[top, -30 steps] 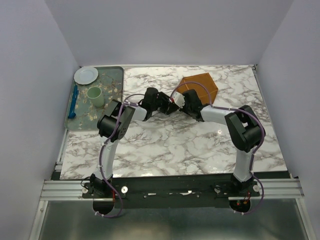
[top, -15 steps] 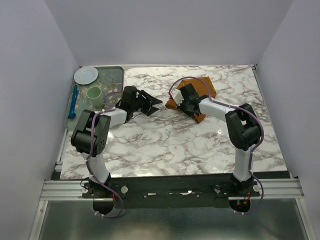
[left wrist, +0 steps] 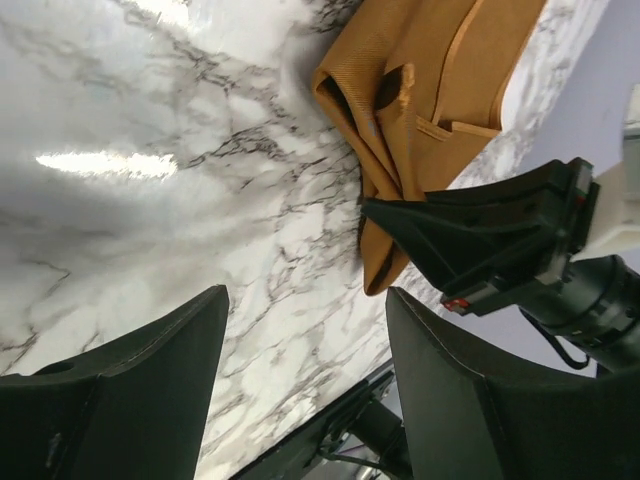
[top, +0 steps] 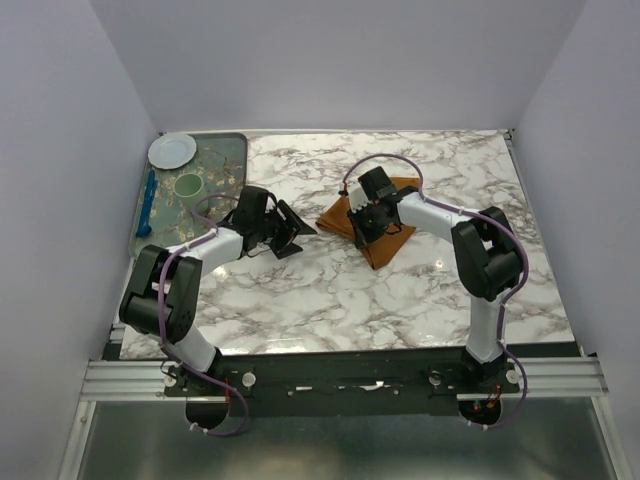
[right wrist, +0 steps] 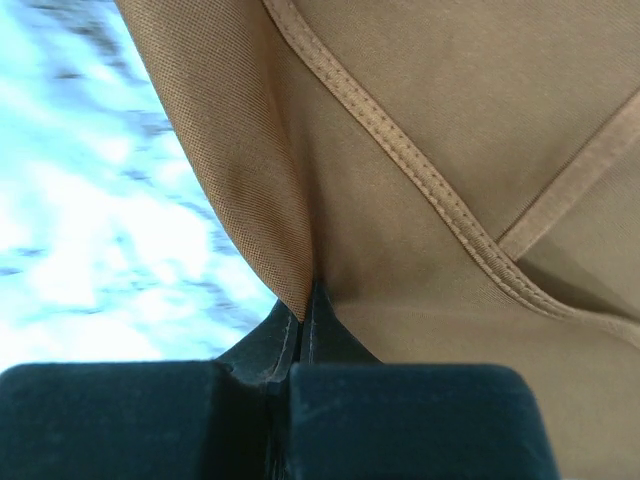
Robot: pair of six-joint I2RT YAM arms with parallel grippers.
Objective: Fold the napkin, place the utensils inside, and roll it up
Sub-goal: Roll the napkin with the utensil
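Overhead you see the rumpled napkin (top: pixel 386 249) on the table (top: pixel 300 300) beneath your right gripper (top: pixel 365 222) — its wrist view shows jaws clenched on a fold — while your left gripper (left wrist: pixel 305 330) hangs spread beside it.

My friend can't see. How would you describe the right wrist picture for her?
The right gripper is shut on a fold of the orange-brown napkin, which fills most of the view. Blurry marble table shows at left.
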